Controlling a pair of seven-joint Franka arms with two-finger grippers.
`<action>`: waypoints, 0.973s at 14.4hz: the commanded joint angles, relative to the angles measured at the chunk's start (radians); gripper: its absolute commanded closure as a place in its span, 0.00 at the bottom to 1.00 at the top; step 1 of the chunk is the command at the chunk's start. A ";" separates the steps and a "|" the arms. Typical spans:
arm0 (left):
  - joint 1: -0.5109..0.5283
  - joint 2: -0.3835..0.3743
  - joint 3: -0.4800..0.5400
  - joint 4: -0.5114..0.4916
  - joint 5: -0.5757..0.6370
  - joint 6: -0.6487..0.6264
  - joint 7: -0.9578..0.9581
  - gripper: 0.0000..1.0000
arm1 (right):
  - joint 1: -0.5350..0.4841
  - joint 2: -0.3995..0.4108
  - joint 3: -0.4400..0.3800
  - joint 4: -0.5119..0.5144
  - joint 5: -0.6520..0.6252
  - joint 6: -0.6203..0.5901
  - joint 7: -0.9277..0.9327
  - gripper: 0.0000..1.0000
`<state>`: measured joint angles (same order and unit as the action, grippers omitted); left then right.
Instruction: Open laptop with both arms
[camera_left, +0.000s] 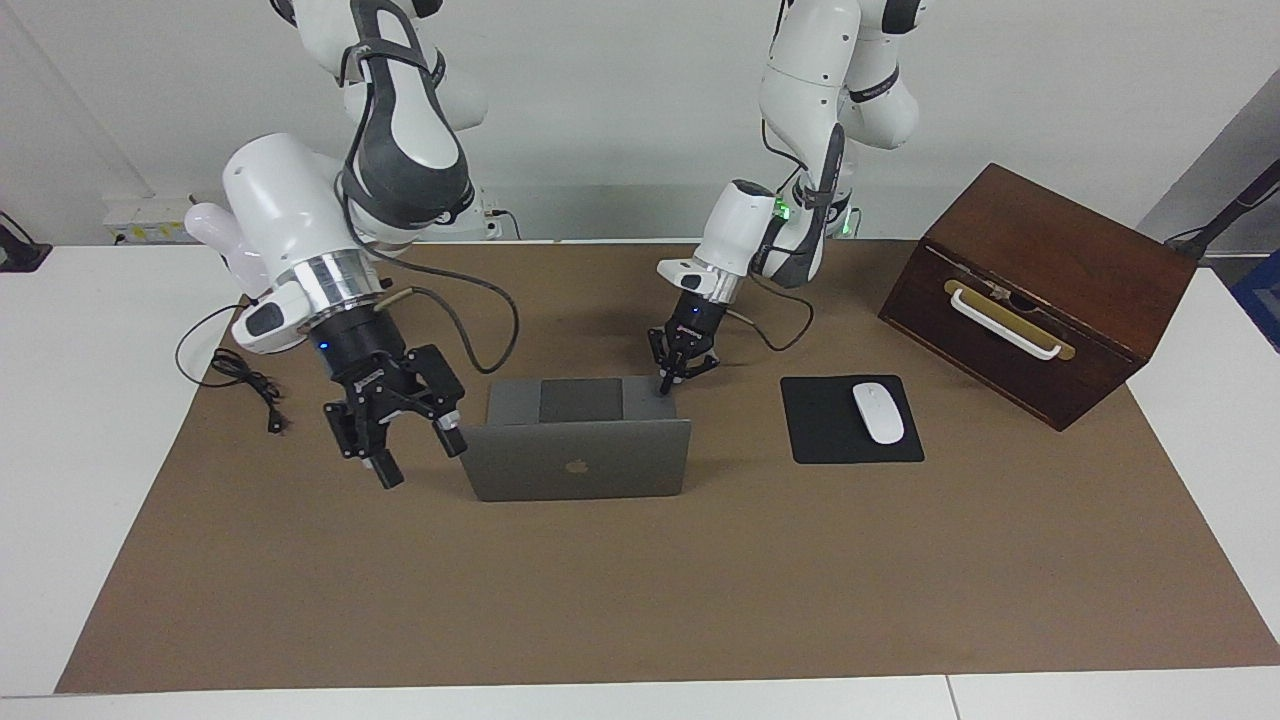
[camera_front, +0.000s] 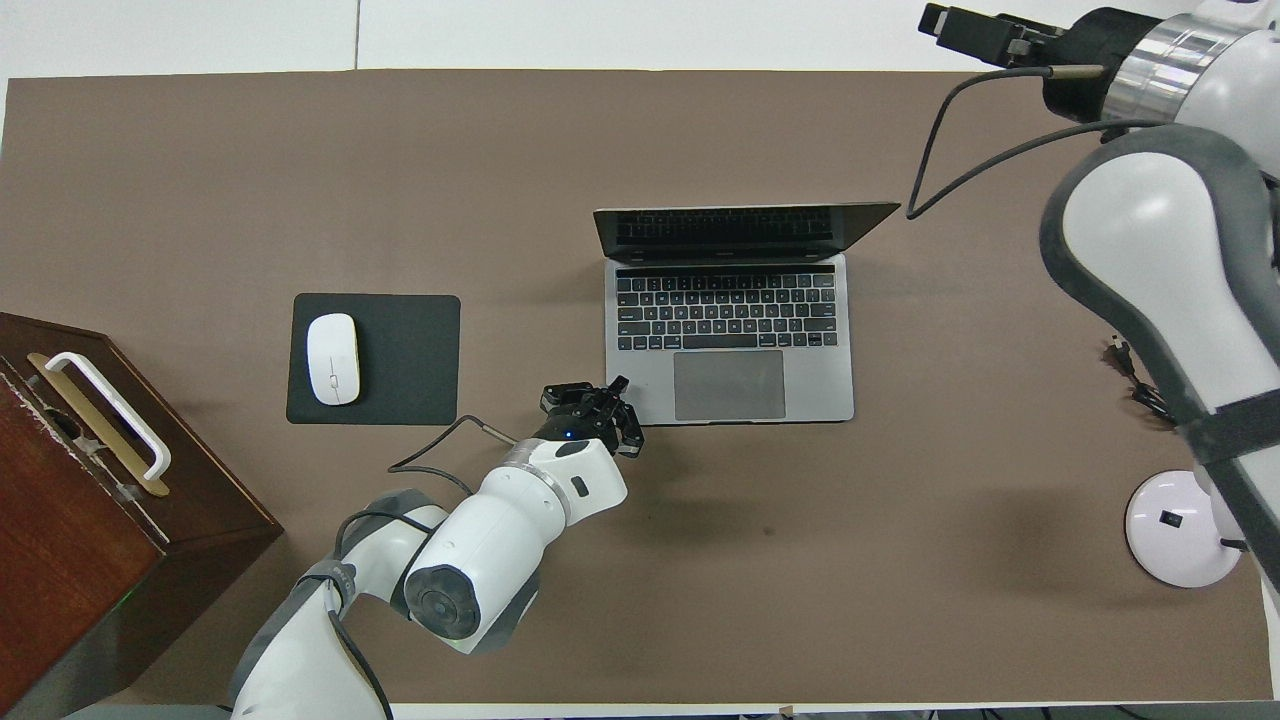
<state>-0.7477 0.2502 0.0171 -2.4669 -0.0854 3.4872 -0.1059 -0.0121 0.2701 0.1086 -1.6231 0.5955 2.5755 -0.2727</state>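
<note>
The silver-grey laptop (camera_left: 575, 455) stands open on the brown mat, its lid with the dark apple logo raised steeply. Its keyboard and trackpad show in the overhead view (camera_front: 728, 340). My left gripper (camera_left: 667, 383) is shut, with its tips down on the corner of the laptop's base nearest the robots, toward the left arm's end; it also shows in the overhead view (camera_front: 618, 398). My right gripper (camera_left: 420, 460) is open and empty, raised beside the lid's edge toward the right arm's end. In the overhead view it shows high at the frame's edge (camera_front: 950, 25).
A black mouse pad (camera_left: 850, 445) with a white mouse (camera_left: 878, 412) lies beside the laptop toward the left arm's end. A dark wooden box (camera_left: 1040, 290) with a white handle stands at that end. A black cable (camera_left: 245, 385) lies at the right arm's end.
</note>
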 joint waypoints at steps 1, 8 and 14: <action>0.033 -0.089 0.000 -0.007 0.009 -0.121 -0.018 1.00 | -0.052 -0.015 -0.003 0.038 -0.146 -0.192 0.044 0.00; 0.142 -0.258 0.003 0.061 0.009 -0.574 0.023 1.00 | -0.078 -0.163 -0.047 0.037 -0.428 -0.621 0.139 0.00; 0.261 -0.287 0.004 0.195 0.009 -0.886 0.115 1.00 | -0.077 -0.313 -0.041 -0.012 -0.548 -0.944 0.343 0.00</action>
<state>-0.5339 -0.0210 0.0265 -2.3304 -0.0854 2.7232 -0.0306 -0.0852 0.0311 0.0536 -1.5762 0.0897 1.6919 0.0155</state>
